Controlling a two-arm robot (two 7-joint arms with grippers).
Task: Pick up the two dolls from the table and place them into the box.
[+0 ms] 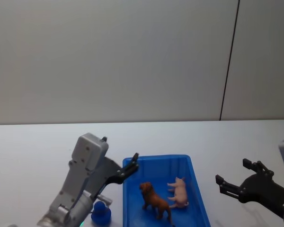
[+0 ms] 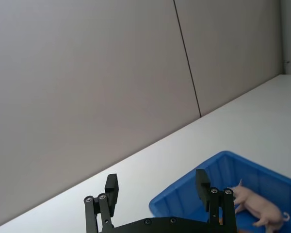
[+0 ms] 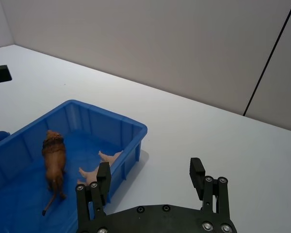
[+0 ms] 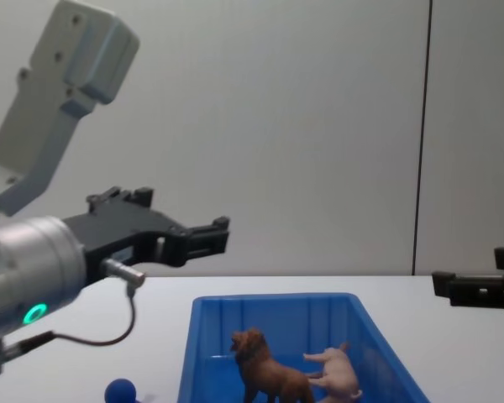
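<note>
Dolls, the lion (image 1: 155,201) and the pig (image 1: 180,191), sit side by side inside the box (image 1: 156,160), so the task looks finished. The left gripper (image 1: 131,164) hovers spread and empty over the box's far left corner. The right gripper (image 1: 232,171) hangs spread and empty to the right, likely just keeping clear. A blue knobbed object stands on the plain white worktop (image 1: 38,146), with a grey wall (image 1: 109,56) behind.

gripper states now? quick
Left gripper: open, empty, raised near the far left corner of the box.
Right gripper: open, empty, right of the box.
</note>
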